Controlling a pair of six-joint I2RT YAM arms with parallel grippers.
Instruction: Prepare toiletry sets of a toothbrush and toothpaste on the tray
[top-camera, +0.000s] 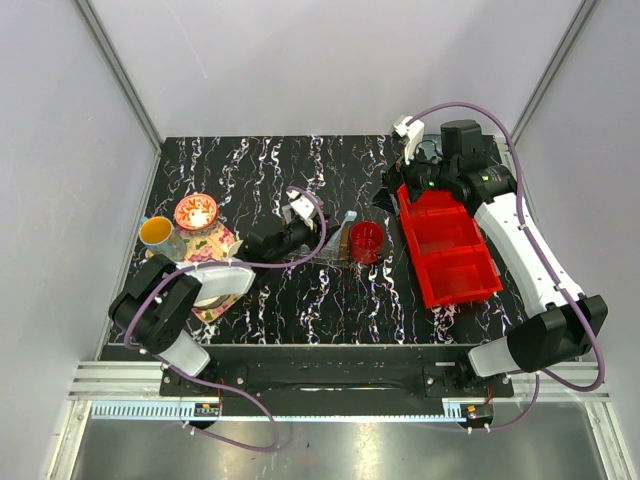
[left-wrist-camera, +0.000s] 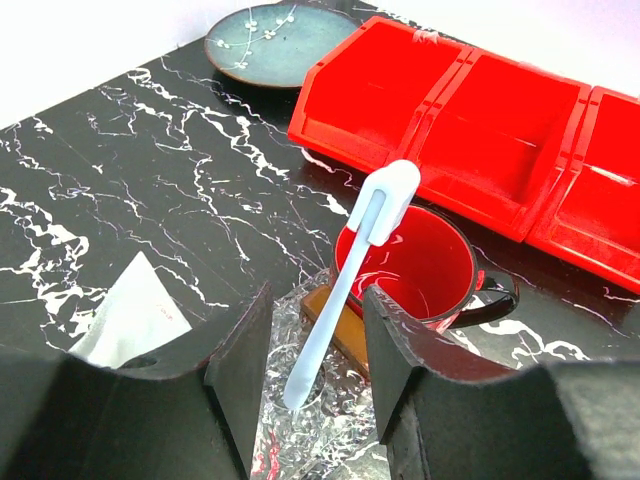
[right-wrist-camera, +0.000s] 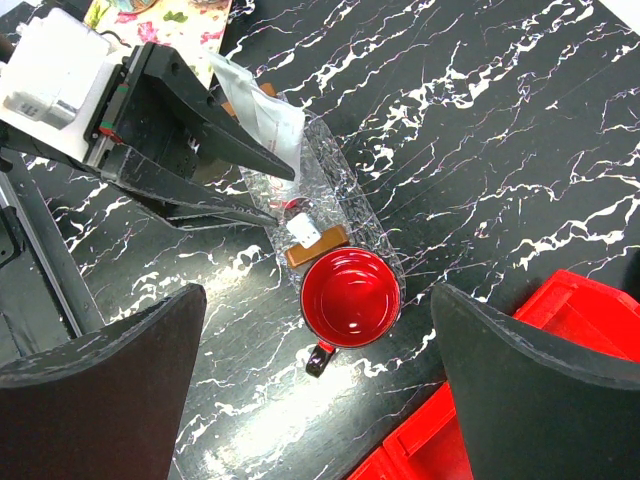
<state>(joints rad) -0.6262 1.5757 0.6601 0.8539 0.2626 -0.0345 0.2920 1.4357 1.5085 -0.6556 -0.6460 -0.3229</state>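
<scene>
The pale toothbrush (left-wrist-camera: 340, 290) stands tilted between my left gripper's (left-wrist-camera: 315, 400) open fingers without touching either. Its lower end rests in the clear tray (left-wrist-camera: 275, 425), and its head leans towards the red mug (left-wrist-camera: 425, 265). The tray's brown handle (left-wrist-camera: 345, 330) butts against the mug. A white toothpaste tube's flat end (left-wrist-camera: 130, 315) shows at the left, beside the left finger. In the top view the left gripper (top-camera: 316, 243) is over the tray (top-camera: 325, 255). My right gripper (right-wrist-camera: 315, 380) is wide open and empty, high above the mug (right-wrist-camera: 350, 298) and the tray (right-wrist-camera: 345, 200).
A red compartment bin (top-camera: 450, 250) lies right of the mug (top-camera: 367, 242). A flowery tray (top-camera: 215, 275) at the left holds a yellow cup (top-camera: 160, 233) and a red bowl (top-camera: 196, 212). A teal plate (left-wrist-camera: 280, 42) sits at the back.
</scene>
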